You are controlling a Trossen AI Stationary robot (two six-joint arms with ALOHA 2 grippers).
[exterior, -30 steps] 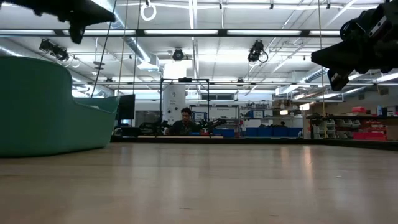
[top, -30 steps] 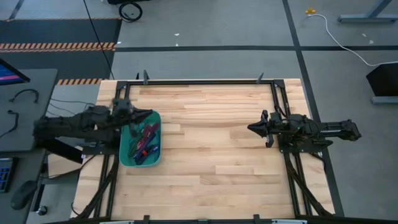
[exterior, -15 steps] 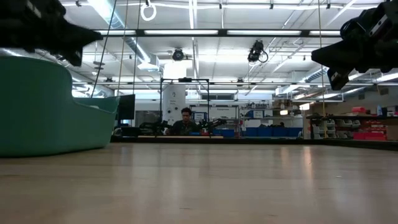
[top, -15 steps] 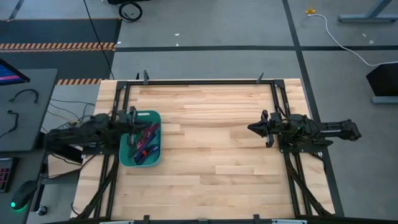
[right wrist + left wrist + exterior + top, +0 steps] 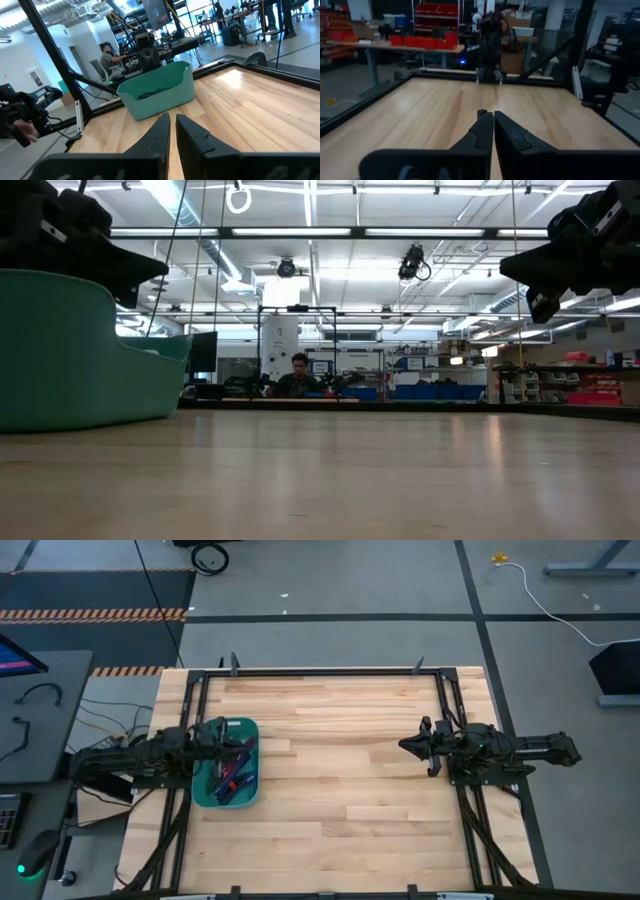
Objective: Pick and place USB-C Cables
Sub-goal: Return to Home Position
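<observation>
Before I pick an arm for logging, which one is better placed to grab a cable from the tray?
Left. The left gripper sits at the tray holding the cables, fingers shut. The right gripper waits far across the table.

We see even, bright light on the table (image 5: pixel 340 770) from above, with hardly any shadow on it. At table height the ceiling light strips (image 5: pixel 300 232) glare white, and the near tray (image 5: pixel 60 350) looks soft. The left wrist view is dim and blurred; the right wrist view is brighter, with daylight washing out the windows (image 5: pixel 200 10)
</observation>
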